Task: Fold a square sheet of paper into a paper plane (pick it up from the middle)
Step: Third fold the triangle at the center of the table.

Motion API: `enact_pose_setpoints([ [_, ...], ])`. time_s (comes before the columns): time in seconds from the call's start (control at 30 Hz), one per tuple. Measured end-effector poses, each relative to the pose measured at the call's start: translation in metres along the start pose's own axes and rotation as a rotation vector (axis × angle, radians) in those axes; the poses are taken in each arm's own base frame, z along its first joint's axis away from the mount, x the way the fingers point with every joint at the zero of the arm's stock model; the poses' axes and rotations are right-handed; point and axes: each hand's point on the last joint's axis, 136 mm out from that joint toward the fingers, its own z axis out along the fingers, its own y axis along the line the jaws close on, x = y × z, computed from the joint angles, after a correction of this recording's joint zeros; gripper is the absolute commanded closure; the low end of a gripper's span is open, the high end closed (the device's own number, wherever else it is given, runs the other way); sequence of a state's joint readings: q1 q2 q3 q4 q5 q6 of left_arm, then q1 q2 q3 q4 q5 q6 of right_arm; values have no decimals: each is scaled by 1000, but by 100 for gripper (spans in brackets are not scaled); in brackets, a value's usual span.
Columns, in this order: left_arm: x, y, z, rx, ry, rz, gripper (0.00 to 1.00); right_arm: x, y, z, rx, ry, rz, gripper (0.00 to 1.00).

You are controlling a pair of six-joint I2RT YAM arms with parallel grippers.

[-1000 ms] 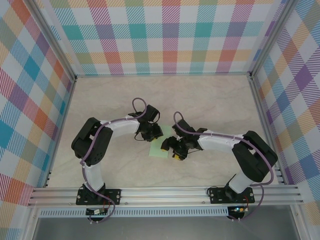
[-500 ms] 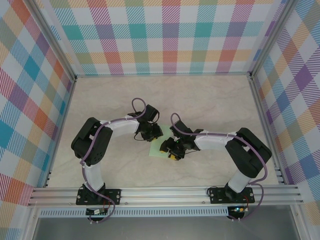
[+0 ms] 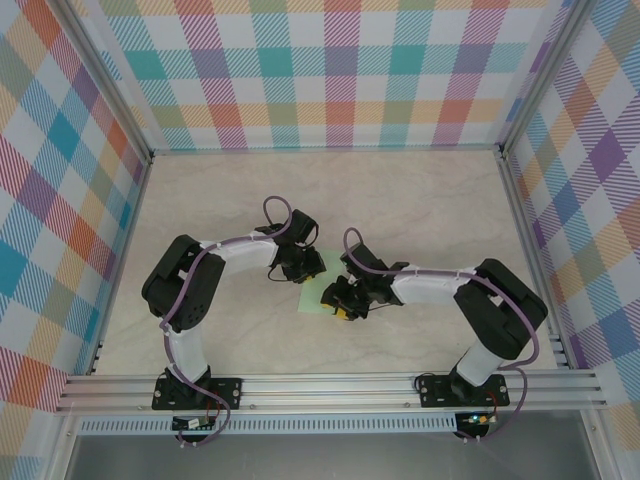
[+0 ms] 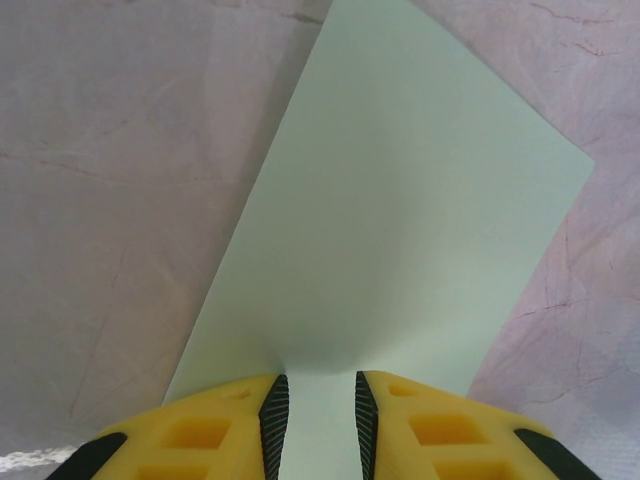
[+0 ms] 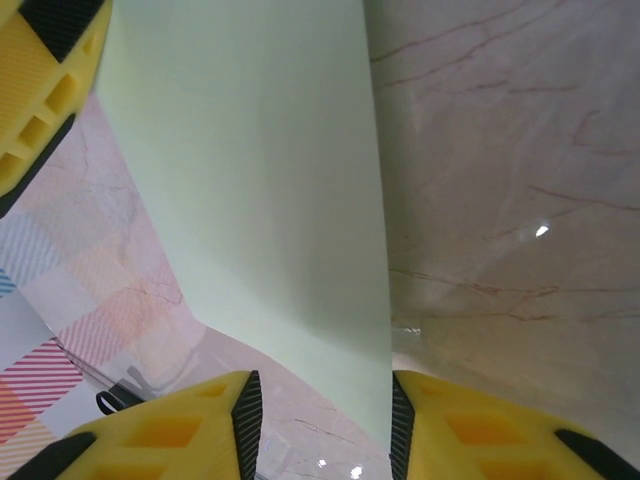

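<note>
Reaching in from the left of the overhead frame, the left tool (image 3: 302, 268) sits at the left edge of the square sheet of paper (image 3: 316, 298), which lies on the desk (image 3: 420, 200) near centre. In its wrist view the jaws stand narrowly apart, with the sheet's near edge rising between them. Further right, the right tool (image 3: 342, 306) stands at the sheet's right side, jaws apart, one paper edge running between them.
</note>
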State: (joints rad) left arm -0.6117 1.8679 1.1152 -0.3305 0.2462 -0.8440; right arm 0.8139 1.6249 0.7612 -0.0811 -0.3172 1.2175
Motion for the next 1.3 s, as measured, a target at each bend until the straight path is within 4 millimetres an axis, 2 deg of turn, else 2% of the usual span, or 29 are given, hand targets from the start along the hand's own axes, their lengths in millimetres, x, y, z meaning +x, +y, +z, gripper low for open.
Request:
enact_pose_setpoints([
  [0.23, 0, 0, 0, 1, 0, 0, 71, -5, -4, 0, -4, -41, 60, 88],
  [0.43, 3, -3, -3, 34, 1, 9, 69, -8, -13, -3, 20, -73, 94, 100],
  [0.6, 13, -14, -17, 137, 16, 32, 65, -1, -18, -9, 65, -49, 65, 100],
  [0.73, 9, -32, -36, 218, -19, 66, 65, 8, -28, -12, 115, 0, 40, 100],
  [0.8, 7, -35, -39, 233, -32, 78, 65, 12, -34, -13, 140, 20, 35, 100],
  [0.97, 8, -29, -31, 216, -24, 82, 65, 16, -37, -16, 168, 39, 29, 100],
  [1.13, 9, -18, -18, 178, -9, 85, 66, 13, -24, -18, 146, 29, 15, 100],
  [1.3, 8, -11, -17, 140, -21, 93, 67, 7, -12, -21, 126, 6, 1, 96],
])
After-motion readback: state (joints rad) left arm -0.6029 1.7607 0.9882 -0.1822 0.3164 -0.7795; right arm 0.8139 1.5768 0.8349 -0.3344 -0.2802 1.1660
